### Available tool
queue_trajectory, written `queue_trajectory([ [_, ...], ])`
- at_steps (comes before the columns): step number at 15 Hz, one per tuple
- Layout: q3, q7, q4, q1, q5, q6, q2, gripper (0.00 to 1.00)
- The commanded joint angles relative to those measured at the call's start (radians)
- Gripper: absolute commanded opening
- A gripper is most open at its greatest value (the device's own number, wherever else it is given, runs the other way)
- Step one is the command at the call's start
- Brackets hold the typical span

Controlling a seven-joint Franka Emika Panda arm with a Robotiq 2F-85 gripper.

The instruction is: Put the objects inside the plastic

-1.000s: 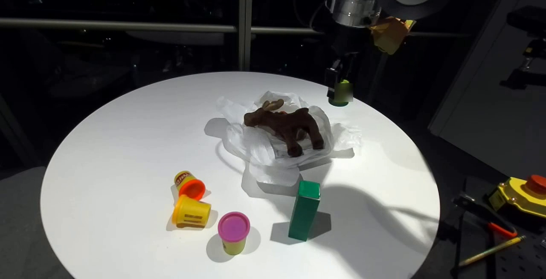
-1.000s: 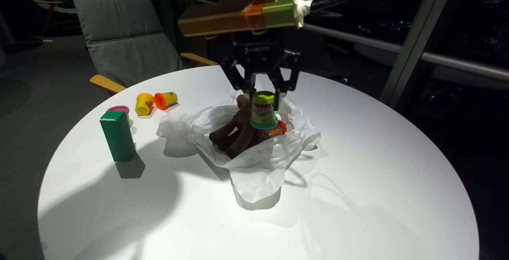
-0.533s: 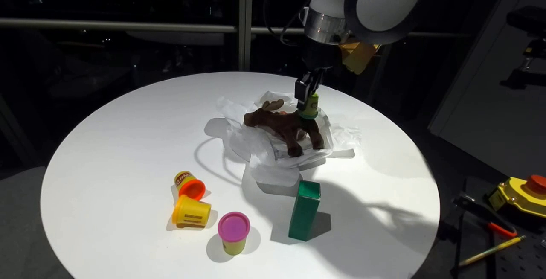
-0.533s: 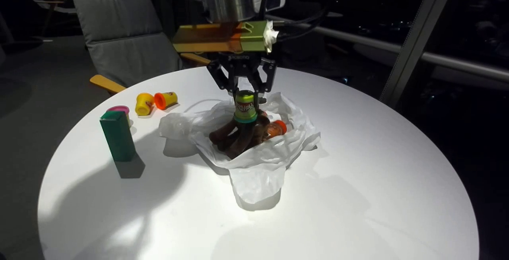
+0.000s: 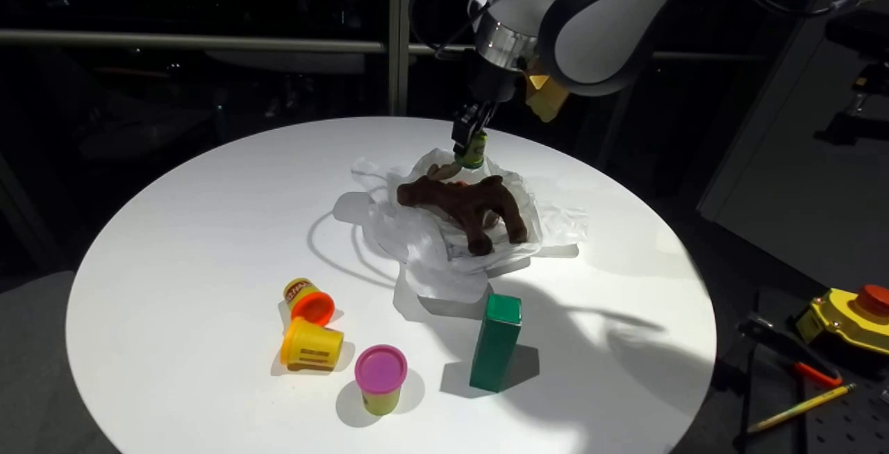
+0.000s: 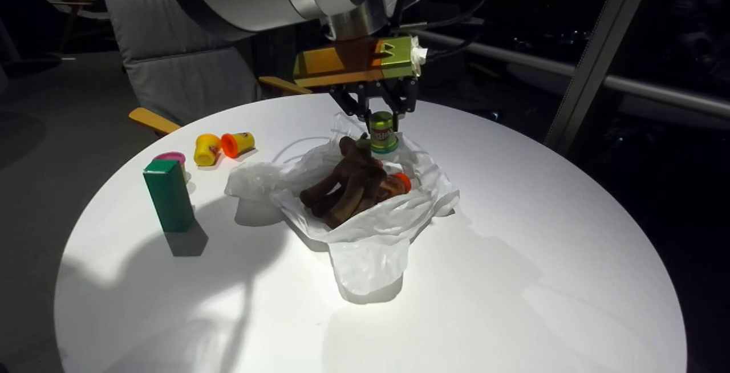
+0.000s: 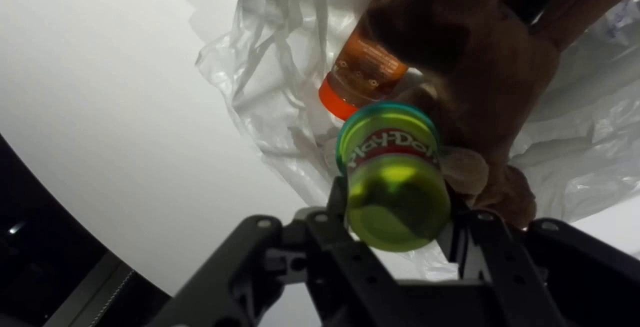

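Upside down, long axis slightly aslant: green can (image 6: 382, 133) tight in the claw (image 6: 382, 124).

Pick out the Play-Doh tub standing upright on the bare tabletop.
The magenta-lidded tub, nearest the green box. Only it stands lid up; the orange-lidded tub and the yellow-lidded tub lie on their sides.

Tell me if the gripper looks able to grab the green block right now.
Probably not yet: the gripper holds a yellow-green Play-Doh tub above the plastic bag. Once freed, likely yes: the green block stands upright, apart from the pink-lidded tub.
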Motion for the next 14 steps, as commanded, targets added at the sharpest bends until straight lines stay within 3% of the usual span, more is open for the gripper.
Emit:
queue_trajectory([
  [1,-0.047,0.009,0.052,0.035,-0.029,0.028,0.069,0.17],
  [7,-0.044,-0.006,0.071,0.048,-0.006,0.041,0.121,0.17],
  [9,-0.05,-0.004,0.077,0.057,-0.008,0.032,0.12,0.67],
  [11,-0.052,-0.007,0.071,0.061,-0.008,0.012,0.098,0.67],
  [14,-0.032,-0.028,0.05,0.05,0.004,-0.06,0.036,0.88],
])
